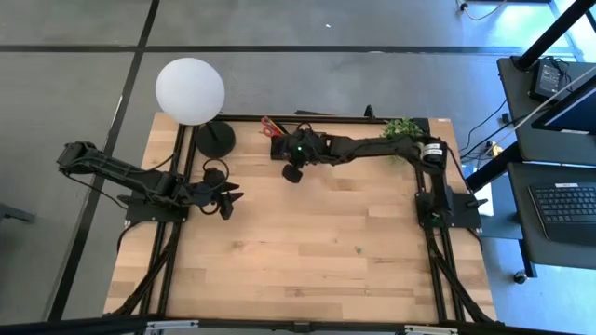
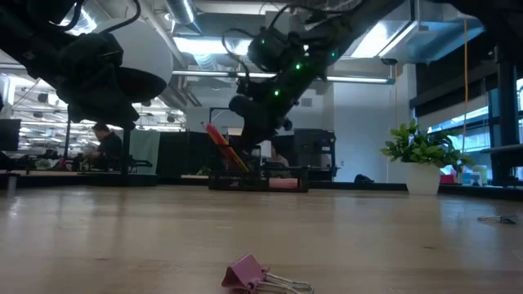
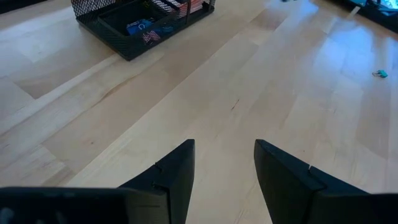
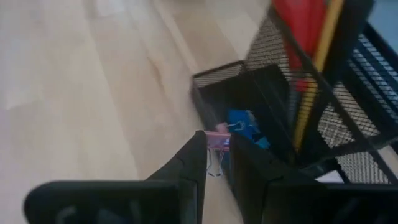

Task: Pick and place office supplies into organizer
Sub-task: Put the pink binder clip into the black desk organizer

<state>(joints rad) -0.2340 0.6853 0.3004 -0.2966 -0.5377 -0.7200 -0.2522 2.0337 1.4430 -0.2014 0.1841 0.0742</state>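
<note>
Table point(image 1: 307, 251): bare wood, near edge cut off.
Organizer point(image 4: 261, 93): far edge, mostly hidden under right arm from above; scissors' red handles point(image 4: 305, 25) in view.
Left gripper point(image 3: 224, 171): fingers apart, empty.
Right gripper point(image 4: 217, 155): clamped on pink binder clip point(image 4: 217, 142) just beside organizer's front compartment.

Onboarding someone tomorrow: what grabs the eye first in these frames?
The right gripper, jaws shut on a pink binder clip, hangs at the mesh organizer at the table's far edge, over the tray holding blue items. A big white globe lamp dominates the far left corner. Another pink binder clip lies alone on the bare wood near the low camera, while the left gripper waits open at the left side.
</note>
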